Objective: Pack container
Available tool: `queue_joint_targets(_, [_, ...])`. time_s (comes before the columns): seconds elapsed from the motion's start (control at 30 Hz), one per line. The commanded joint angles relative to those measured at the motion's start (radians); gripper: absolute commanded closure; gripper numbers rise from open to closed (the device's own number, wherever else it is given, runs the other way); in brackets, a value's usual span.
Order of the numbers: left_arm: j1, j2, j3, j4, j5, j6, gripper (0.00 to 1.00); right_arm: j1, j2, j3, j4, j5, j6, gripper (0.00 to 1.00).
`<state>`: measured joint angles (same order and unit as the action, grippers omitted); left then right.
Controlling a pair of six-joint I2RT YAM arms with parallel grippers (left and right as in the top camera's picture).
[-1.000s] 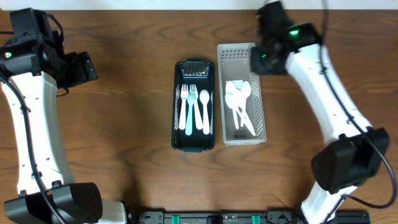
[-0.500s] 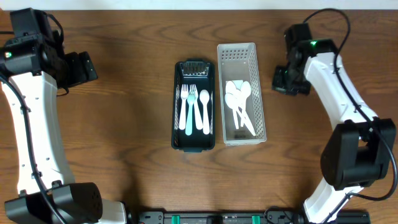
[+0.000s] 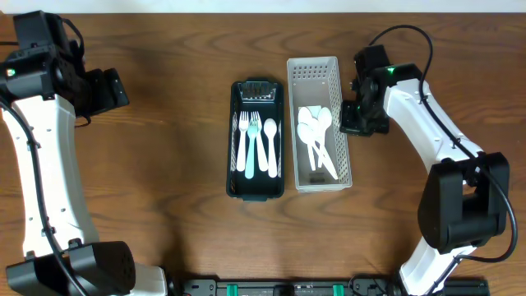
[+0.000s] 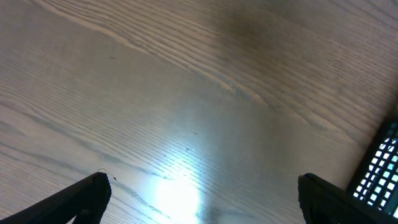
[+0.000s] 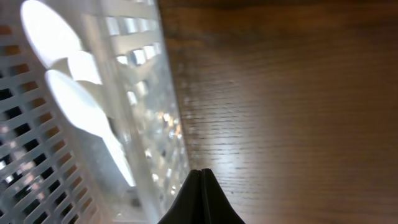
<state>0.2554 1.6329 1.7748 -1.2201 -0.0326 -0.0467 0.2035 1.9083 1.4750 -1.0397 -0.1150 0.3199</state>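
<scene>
A dark container in the table's middle holds white and pale blue forks and spoons. Beside it on the right, a white perforated basket holds several white spoons; basket and spoons also show in the right wrist view. My right gripper is shut and empty, its tips low over the table just beside the basket's right wall. My left gripper is open and empty at the far left, its fingers wide apart above bare wood.
The wooden table surrounds both containers. The dark container's corner shows at the right edge of the left wrist view. The right arm's black cable loops above the right arm.
My right gripper swung from over the basket's far end out to the right, then came back left and now sits against the basket's right side. The left arm has not moved.
</scene>
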Motion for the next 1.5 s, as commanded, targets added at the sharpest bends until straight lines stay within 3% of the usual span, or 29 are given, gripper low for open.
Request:
queue_joint_targets(0.0, [0.002, 0.011, -0.006, -0.006, -0.005, 0.017, 0.02, 0.014, 0.002, -0.006, 0.017, -0.103, -0.085, 0.98])
queue_joint_targets(0.47, [0.002, 0.011, -0.006, -0.007, -0.005, 0.017, 0.02, 0.013, 0.002, -0.006, 0.053, -0.202, -0.164, 0.96])
queue_joint_targets(0.63, [-0.004, 0.011, -0.006, 0.011, -0.005, 0.048, 0.02, -0.005, 0.0, 0.0, 0.087, 0.05, -0.067, 0.92])
queue_joint_targets(0.77, [-0.047, 0.011, -0.006, 0.155, -0.004, 0.126, 0.02, -0.04, -0.005, 0.046, 0.188, 0.257, -0.066, 0.89])
queue_joint_targets(0.8, [-0.065, 0.011, -0.006, 0.216, -0.004, 0.154, 0.02, -0.053, -0.006, 0.063, 0.246, 0.326, -0.067, 0.74])
queue_joint_targets(0.87, [-0.099, 0.011, -0.006, 0.337, -0.004, 0.19, 0.02, -0.071, -0.006, 0.085, 0.364, 0.418, -0.069, 0.55])
queue_joint_targets(0.9, [-0.114, 0.012, -0.006, 0.397, -0.005, 0.192, 0.02, -0.079, -0.006, 0.097, 0.412, 0.449, -0.089, 0.32])
queue_joint_targets(0.93, [-0.124, 0.012, -0.006, 0.432, -0.004, 0.192, 0.02, -0.085, -0.006, 0.109, 0.44, 0.467, -0.122, 0.01])
queue_joint_targets(1.03, [-0.147, 0.009, -0.006, 0.481, -0.005, 0.192, 0.02, -0.107, -0.011, 0.159, 0.458, 0.481, -0.255, 0.01])
queue_joint_targets(1.23, [-0.162, -0.031, -0.023, 0.338, -0.005, 0.092, 0.02, -0.162, -0.12, 0.176, 0.376, 0.473, -0.199, 0.01])
queue_joint_targets(1.47, [-0.273, -0.288, -0.294, 0.467, -0.032, 0.125, 0.02, -0.216, -0.406, -0.013, 0.338, 0.331, -0.161, 0.01])
